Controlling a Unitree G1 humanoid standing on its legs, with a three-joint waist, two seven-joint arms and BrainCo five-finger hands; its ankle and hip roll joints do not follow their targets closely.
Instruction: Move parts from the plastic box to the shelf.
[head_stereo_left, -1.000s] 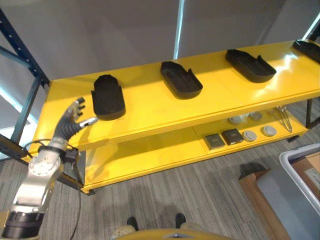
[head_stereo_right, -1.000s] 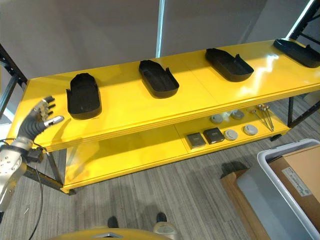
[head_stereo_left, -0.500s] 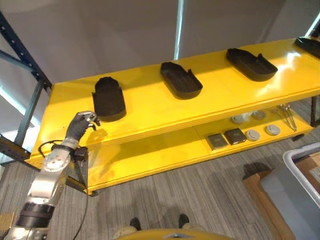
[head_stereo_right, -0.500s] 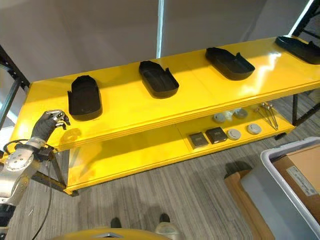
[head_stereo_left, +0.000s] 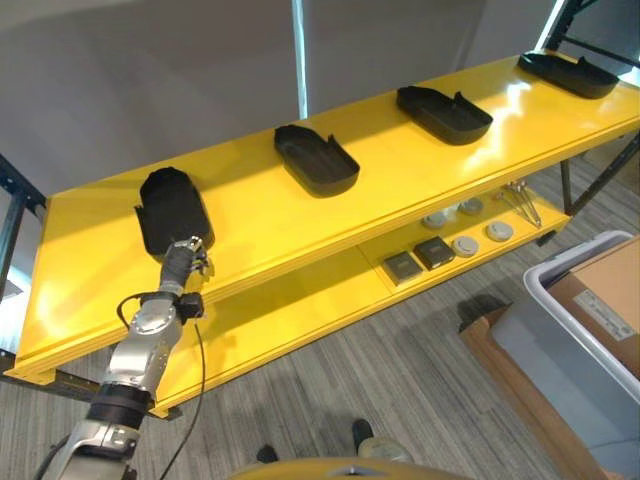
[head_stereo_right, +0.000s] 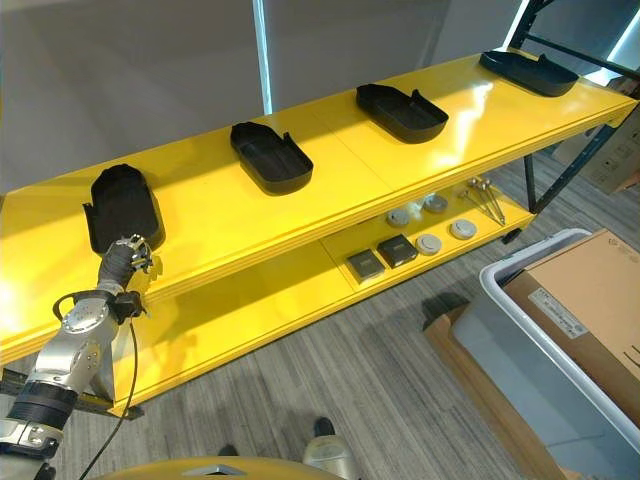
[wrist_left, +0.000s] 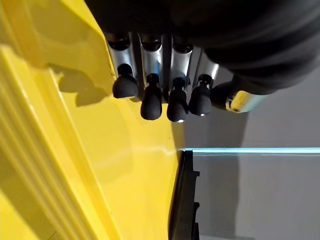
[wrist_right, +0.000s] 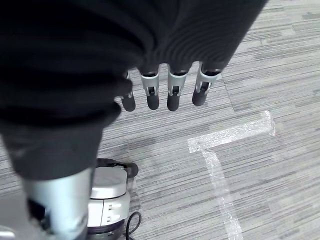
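Observation:
Several black moulded parts lie in a row on the yellow shelf's top board (head_stereo_left: 400, 170): the leftmost part (head_stereo_left: 172, 208), a second part (head_stereo_left: 315, 160), a third part (head_stereo_left: 443, 112) and one at the far right end (head_stereo_left: 565, 74). My left hand (head_stereo_left: 186, 254) hovers at the board's front edge, just in front of the leftmost part, its fingers (wrist_left: 150, 97) curled with nothing in them. The plastic box (head_stereo_right: 515, 300) stands on the floor at the lower right. My right hand (wrist_right: 151, 95) hangs over the carpet with relaxed fingers, holding nothing.
A brown cardboard carton (head_stereo_right: 590, 300) fills the plastic box, and a flat cardboard piece (head_stereo_left: 500, 350) lies beside it. On the lower shelf board (head_stereo_left: 300, 300) sit small square and round items (head_stereo_left: 435, 250) and metal tools (head_stereo_left: 520, 200). Dark shelf posts (head_stereo_right: 565, 165) stand at the right end.
My left hand's fingers went from spread to curled, and it moved in to the shelf's front edge by the leftmost part. The camera has swung to the right.

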